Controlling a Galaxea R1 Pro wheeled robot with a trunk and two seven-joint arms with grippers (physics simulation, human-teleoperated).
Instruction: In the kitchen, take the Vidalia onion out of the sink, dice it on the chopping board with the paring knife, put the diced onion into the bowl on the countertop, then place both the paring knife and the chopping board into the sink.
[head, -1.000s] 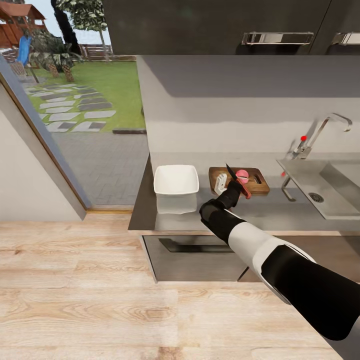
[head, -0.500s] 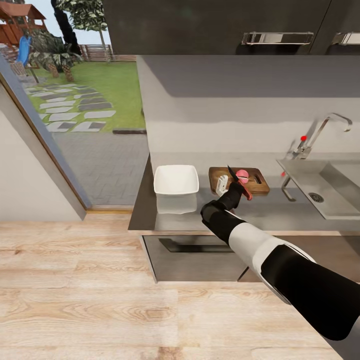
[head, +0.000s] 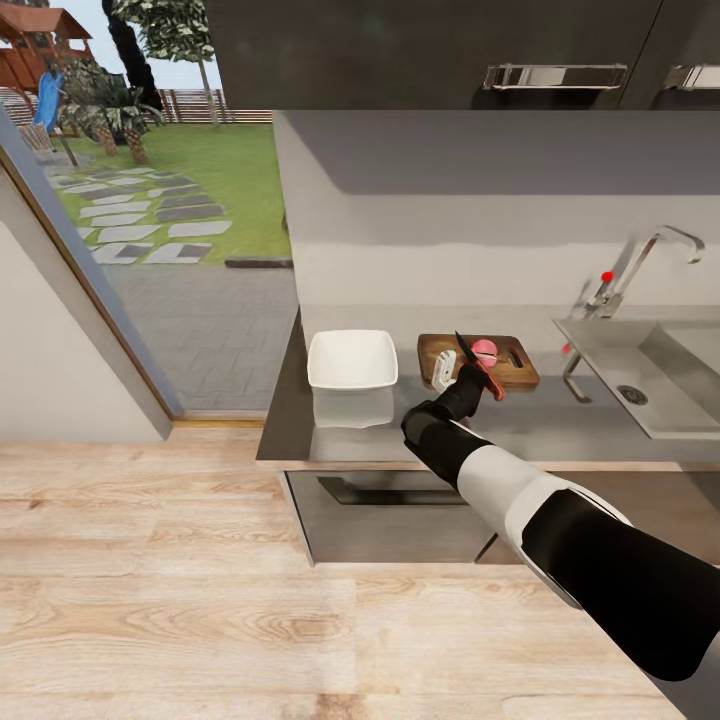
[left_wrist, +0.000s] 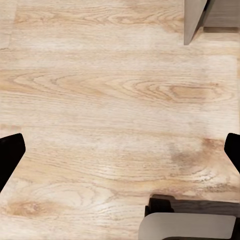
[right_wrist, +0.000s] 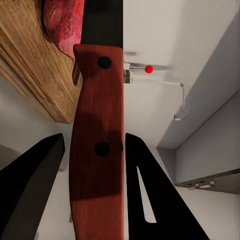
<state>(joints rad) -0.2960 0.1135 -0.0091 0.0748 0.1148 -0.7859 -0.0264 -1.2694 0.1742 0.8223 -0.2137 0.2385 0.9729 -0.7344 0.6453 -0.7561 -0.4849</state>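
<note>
Over the chopping board, the right claw grips the paring knife.

Pink-red Vidalia onion on the brown wooden chopping board, grain running pale in the right wrist view. Paring knife: red-brown handle with two black rivets, dark blade. White square bowl on the grey, mirror-like countertop. Steel-grey sink, chrome tap with a red knob. Right arm in black and white bands. Pale oak floor with swirling grain. Green lawn and grey paving outside
</note>
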